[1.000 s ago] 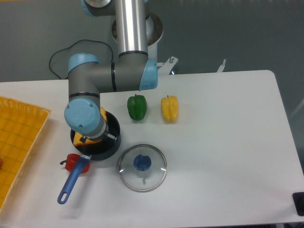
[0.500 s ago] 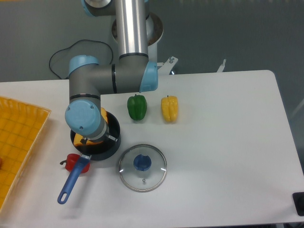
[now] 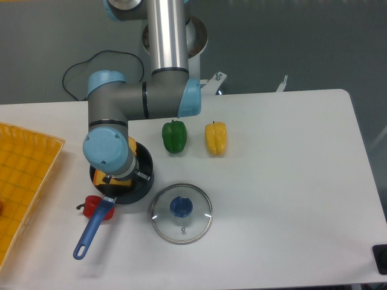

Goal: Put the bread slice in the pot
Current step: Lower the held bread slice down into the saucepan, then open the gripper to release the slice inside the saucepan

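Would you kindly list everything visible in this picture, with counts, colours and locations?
pot: one, dark with a blue handle, left of centre, under the arm's wrist
bread slice: one, yellow-orange, partly visible over the pot, mostly hidden by the wrist
glass lid: one, clear with a blue knob, right of the pot
green pepper: one, centre
yellow pepper: one, right of the green one
red item: one, beside the pot handle
yellow tray: one, left edge
table: one, white
arm: one, silver and light blue; gripper hidden beneath the wrist

The arm's wrist (image 3: pixel 109 151) covers the pot (image 3: pixel 140 184); glass lid (image 3: pixel 181 212) and red pepper (image 3: pixel 92 205) crowd beside it.
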Tool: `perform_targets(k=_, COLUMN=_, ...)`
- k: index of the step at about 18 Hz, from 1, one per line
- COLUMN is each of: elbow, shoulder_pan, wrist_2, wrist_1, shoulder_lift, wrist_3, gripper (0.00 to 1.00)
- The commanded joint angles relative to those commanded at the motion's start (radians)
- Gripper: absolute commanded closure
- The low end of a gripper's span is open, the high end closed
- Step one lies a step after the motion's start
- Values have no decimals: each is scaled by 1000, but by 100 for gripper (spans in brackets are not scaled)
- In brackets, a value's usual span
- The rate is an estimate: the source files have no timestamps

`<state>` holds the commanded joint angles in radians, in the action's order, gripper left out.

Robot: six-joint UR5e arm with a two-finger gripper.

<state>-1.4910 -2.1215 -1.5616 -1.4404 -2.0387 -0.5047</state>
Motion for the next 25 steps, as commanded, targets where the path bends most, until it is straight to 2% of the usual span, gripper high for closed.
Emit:
perform_targets(k=5, elbow=-6, shoulder_pan=3, wrist_2=2, wrist_1=-2, shoulder_lift=5, wrist_3=2, gripper=55)
perform_targets(k=9, elbow=-18, shoulder_pan=15, wrist_2=8, wrist_1=-5, shoulder_lift=34, wrist_3=0, gripper=54)
perform_targets(k=12, elbow=18, shoulder_pan=-3, wrist_2=17, wrist_1=-12, shoulder_lift=48, wrist_3=0, gripper=54)
perform_targets(k=15, elbow=21, shoulder_pan=-12, wrist_2=28, wrist_1=-25, shoulder_lift=75, wrist_3=-2, gripper=50)
perform_targets(k=20, elbow=14, shoulder_pan=-15, wrist_2=20, wrist_1=-25, shoulder_lift=83, wrist_3=-2, gripper=21)
perform_targets(k=21, elbow=12, shoulder_pan=-14, wrist_2=18, wrist_1=-25, shoulder_lift=81, wrist_3=-2, gripper=4)
perform_targets(k=22, elbow=9, shoulder_pan=-14, wrist_2=18, wrist_1=-23, shoulder_lift=81, wrist_3=0, gripper=0)
perform_targets(k=25, elbow=5, shoulder_pan=-12, wrist_2=17, wrist_1=-23, shoulder_lift=84, wrist_3=-2, gripper=0)
